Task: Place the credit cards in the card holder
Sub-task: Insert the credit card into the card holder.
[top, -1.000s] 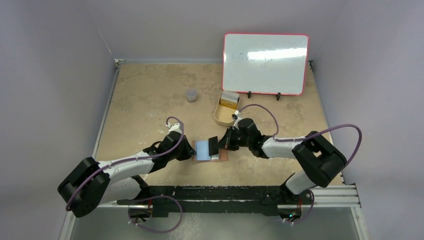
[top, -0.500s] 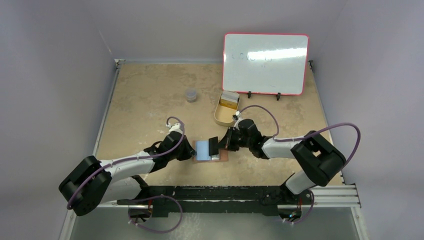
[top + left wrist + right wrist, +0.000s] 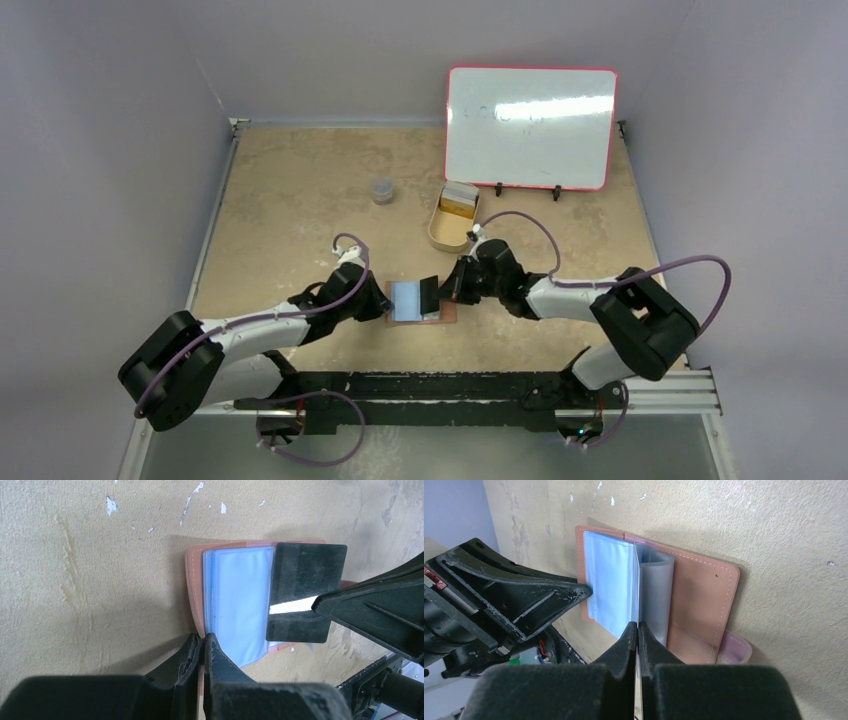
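Observation:
The reddish-brown card holder (image 3: 447, 314) lies open on the table, its light blue sleeves (image 3: 240, 600) facing up. My left gripper (image 3: 384, 300) is shut on the holder's left cover edge (image 3: 192, 580), with the leather pinched between the fingertips (image 3: 204, 641). My right gripper (image 3: 449, 287) is shut on a dark credit card (image 3: 305, 570) with a white stripe. It holds the card on edge over the middle of the holder (image 3: 696, 605), against a grey sleeve (image 3: 655, 595). In the right wrist view the card shows only as a thin edge (image 3: 637, 617) between the fingertips (image 3: 638, 629).
A tan oval tin (image 3: 449, 222) stands behind the holder, with a small grey jar (image 3: 381, 190) to its left. The red-framed whiteboard (image 3: 530, 125) stands at the back right. The holder's pale snap tab (image 3: 736, 647) sticks out at its right edge.
The right gripper with the dark card has shifted very slightly to the right. The left gripper still holds the cover edge in the same place.

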Robot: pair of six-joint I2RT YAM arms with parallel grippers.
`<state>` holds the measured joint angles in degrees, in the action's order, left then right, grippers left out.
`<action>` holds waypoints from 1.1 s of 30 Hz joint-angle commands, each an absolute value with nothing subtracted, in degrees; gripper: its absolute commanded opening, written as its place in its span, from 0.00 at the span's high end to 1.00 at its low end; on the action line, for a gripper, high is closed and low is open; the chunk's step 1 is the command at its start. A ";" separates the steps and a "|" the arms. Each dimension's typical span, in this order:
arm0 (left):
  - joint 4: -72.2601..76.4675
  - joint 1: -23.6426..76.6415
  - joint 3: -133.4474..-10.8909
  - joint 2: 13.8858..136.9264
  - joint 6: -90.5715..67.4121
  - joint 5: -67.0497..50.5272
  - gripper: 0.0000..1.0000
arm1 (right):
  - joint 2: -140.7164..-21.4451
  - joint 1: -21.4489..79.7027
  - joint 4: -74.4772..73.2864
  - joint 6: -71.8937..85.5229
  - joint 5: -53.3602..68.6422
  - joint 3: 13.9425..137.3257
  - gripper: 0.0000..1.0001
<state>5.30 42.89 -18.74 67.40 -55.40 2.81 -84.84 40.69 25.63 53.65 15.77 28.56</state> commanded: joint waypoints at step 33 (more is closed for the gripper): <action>8.07 43.12 -17.21 67.65 -56.69 2.56 1.00 | -88.51 42.79 23.39 55.40 13.62 28.06 1.00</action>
<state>6.42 42.89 -17.98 67.40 -56.42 2.81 -86.32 42.11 25.67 55.55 14.63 28.36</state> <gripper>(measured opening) 0.019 0.005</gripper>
